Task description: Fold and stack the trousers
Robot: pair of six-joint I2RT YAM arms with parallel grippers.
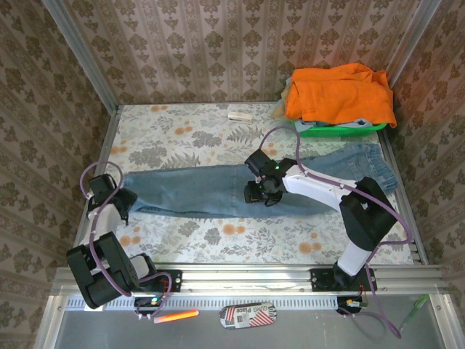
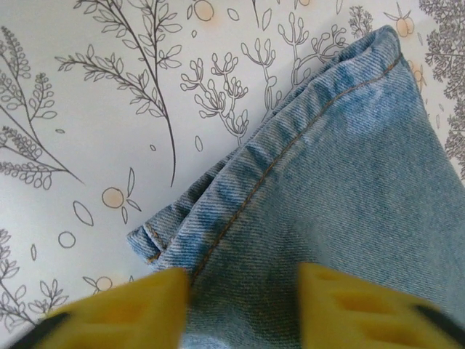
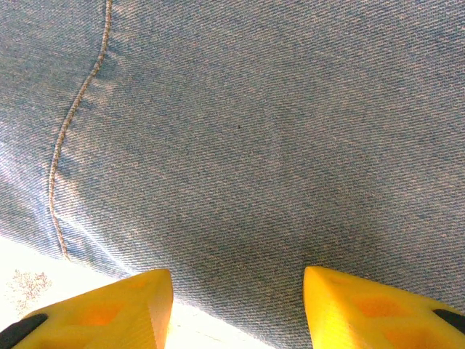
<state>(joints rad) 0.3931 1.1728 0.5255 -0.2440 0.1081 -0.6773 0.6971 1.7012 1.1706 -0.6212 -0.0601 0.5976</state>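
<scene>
The trousers (image 1: 196, 190) lie flat on the table (image 1: 182, 138). They stretch long from the left edge to the right edge, a bit nearer the front edge than the back. The leg ends are by the left edge and the wide top part is by the right edge.

My left gripper (image 2: 243, 283) is right at the leg ends, so it is the nearer one for lifting them. The hem lies just past my yellow fingers (image 2: 145, 305), and blue cloth sits between them. They are not pinching it yet.

My right gripper (image 3: 238, 283) is over the middle of the trousers, at their front side. Its fingers are spread apart and pinch nothing.

I think the next move carries the leg ends toward the right edge, along the long way of the trousers.

On the front rail lies a striped tag (image 1: 248, 314). One word on it looks like "Place". The rest is too small to read. I see no label on the trousers.
</scene>
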